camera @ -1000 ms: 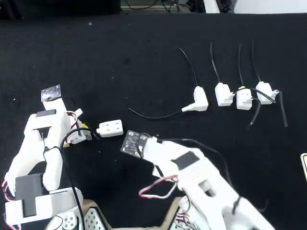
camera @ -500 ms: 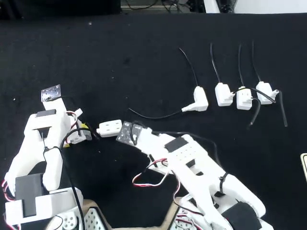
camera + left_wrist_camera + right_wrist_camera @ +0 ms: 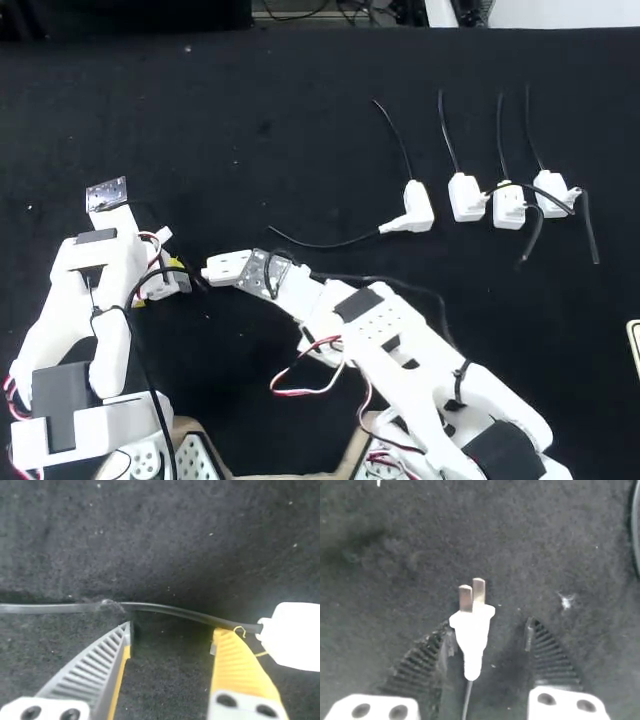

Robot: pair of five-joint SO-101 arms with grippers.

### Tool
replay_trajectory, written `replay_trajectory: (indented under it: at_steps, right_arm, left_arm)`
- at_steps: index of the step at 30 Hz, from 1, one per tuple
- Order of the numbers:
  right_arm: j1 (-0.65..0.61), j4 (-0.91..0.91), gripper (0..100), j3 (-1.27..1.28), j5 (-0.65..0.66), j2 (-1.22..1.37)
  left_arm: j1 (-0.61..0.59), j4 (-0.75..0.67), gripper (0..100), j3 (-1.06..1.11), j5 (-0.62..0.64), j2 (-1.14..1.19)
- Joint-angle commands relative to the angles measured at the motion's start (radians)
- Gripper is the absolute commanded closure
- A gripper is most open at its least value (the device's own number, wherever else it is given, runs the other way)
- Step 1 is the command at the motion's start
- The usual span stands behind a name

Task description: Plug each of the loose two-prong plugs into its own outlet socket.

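A white two-prong plug [image 3: 471, 625] lies on the black mat between the fingers of my right gripper [image 3: 490, 628]. That gripper is open, and the plug sits close to one finger [image 3: 427, 662], prongs pointing away. From above, the right gripper [image 3: 248, 270] hangs over one end of a loose white outlet socket [image 3: 222, 265]. My left gripper [image 3: 172, 630] is open and the socket's black cable [image 3: 165, 609] runs across in front of its fingertips. The socket's white body [image 3: 295, 635] lies just past one yellow finger [image 3: 232, 665]. In the high view the left gripper [image 3: 165, 279] rests just left of the socket.
Several white outlet blocks with black cords stand in a row at the back right [image 3: 465, 197]. A plug on a long black cable [image 3: 320, 243] joins the leftmost block [image 3: 415, 210]. The mat's far left and far middle are bare black cloth.
My right arm has stretched forward and to the left, bringing its gripper from below the socket up onto the socket's right end. The left arm has not moved.
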Motion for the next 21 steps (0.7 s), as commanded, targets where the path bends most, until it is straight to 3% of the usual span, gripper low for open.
replay_trajectory:
  at_steps: [1, 6, 11, 18, 21]
  right_arm:
    - [0.031, -0.029, 79.1, -0.018, 0.011, -0.022]
    - [0.028, -0.123, 88.0, 0.01, 0.002, -0.022]
    - [0.034, -0.094, 99.2, 0.012, -0.046, -0.031]
    - [0.06, 0.175, 98.8, -0.145, -0.046, -0.197]
    - [0.046, 0.164, 98.8, -0.162, -0.046, -0.289]
  left_arm:
    - [-0.021, -0.011, 74, -0.002, 0.009, -0.023]
    - [-0.021, -0.005, 74, -0.002, 0.009, -0.023]
    - [-0.021, -0.005, 74, 0.001, 0.009, -0.023]
    - [-0.021, -0.003, 74, 0.079, 0.002, -0.186]
    - [-0.012, -0.009, 74, 0.147, 0.002, -0.348]
